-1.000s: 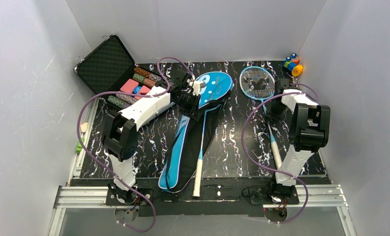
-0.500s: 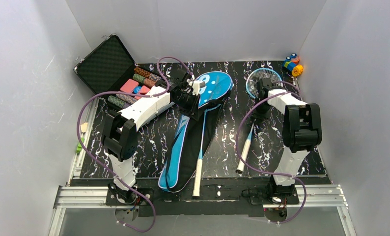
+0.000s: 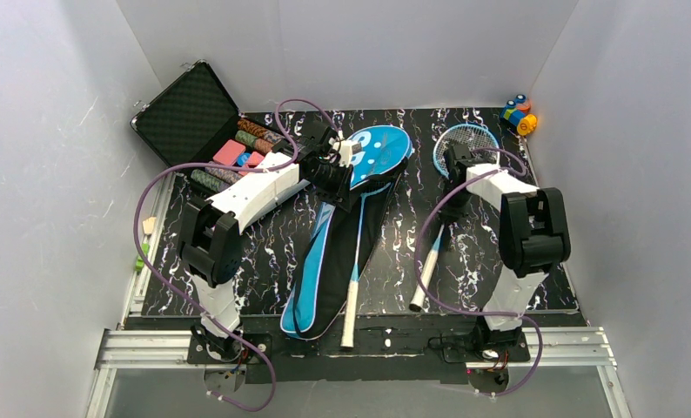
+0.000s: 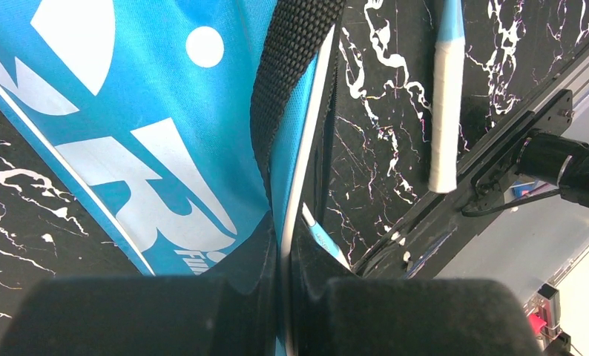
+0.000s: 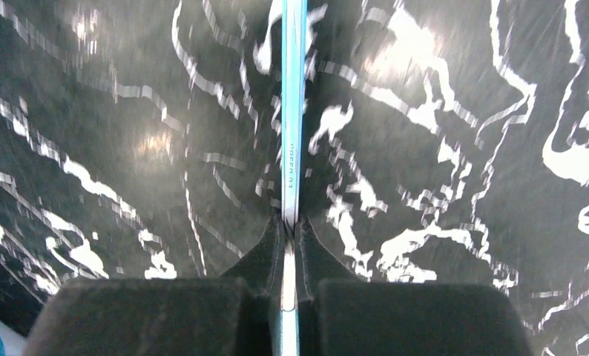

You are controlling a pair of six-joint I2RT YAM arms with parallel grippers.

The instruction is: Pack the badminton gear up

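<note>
The big blue bag (image 3: 372, 148) lies open down the middle of the mat, with one racket inside it and that racket's white handle (image 3: 351, 309) sticking out at the near end. My left gripper (image 3: 352, 174) is shut on the bag's upper flap. In the left wrist view the gripper (image 4: 286, 256) pinches the flap's white piped edge (image 4: 306, 156) beside the black strap (image 4: 288, 81). My right gripper (image 3: 452, 178) is shut on the thin blue shaft (image 5: 292, 111) of the second racket (image 3: 466, 142), whose handle (image 3: 424, 274) points toward the near edge. No shuttlecocks or tube show.
The open black case of coloured chips (image 3: 211, 131) stands at the back left. The small orange-and-blue toy (image 3: 518, 113) sits in the back right corner. White walls close in on three sides. The aluminium rail (image 3: 351, 344) runs along the near edge.
My right gripper has carried the second racket leftward toward the bag, and its handle has swung from the right side of the mat toward the middle. The left arm has stayed put.
</note>
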